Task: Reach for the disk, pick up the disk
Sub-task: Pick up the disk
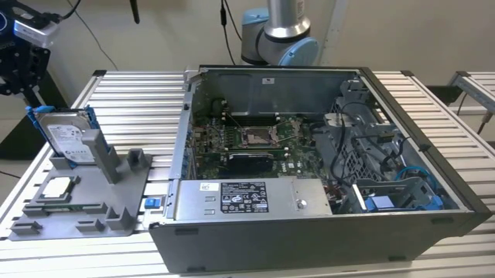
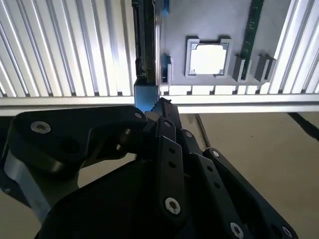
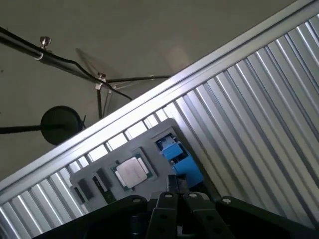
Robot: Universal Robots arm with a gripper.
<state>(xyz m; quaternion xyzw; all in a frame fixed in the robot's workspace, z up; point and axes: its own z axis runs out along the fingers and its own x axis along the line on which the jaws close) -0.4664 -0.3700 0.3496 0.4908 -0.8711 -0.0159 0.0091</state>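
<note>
The slatted bench (image 1: 139, 98) carries an open computer case (image 1: 309, 243) and, toward the exterior view's left, a grey fixture tray (image 1: 127, 191). The disk (image 1: 66, 136) stands on edge in a slot of that tray, with its label facing out and its blue frame around it. The claw (image 1: 22, 81) hangs just above the disk's upper corner. In the second wrist view it sits right at the end of the blue frame (touching or a shade apart, I cannot tell), and I cannot tell how wide it stands either. By my judgement the reach is all but done and the pickup is not, since the disk rests seated in its slot. The processor chip (image 1: 58, 186) lies flat in a pocket near the disk, and a small blue clip (image 1: 152, 202) sits between tray and case.
</note>
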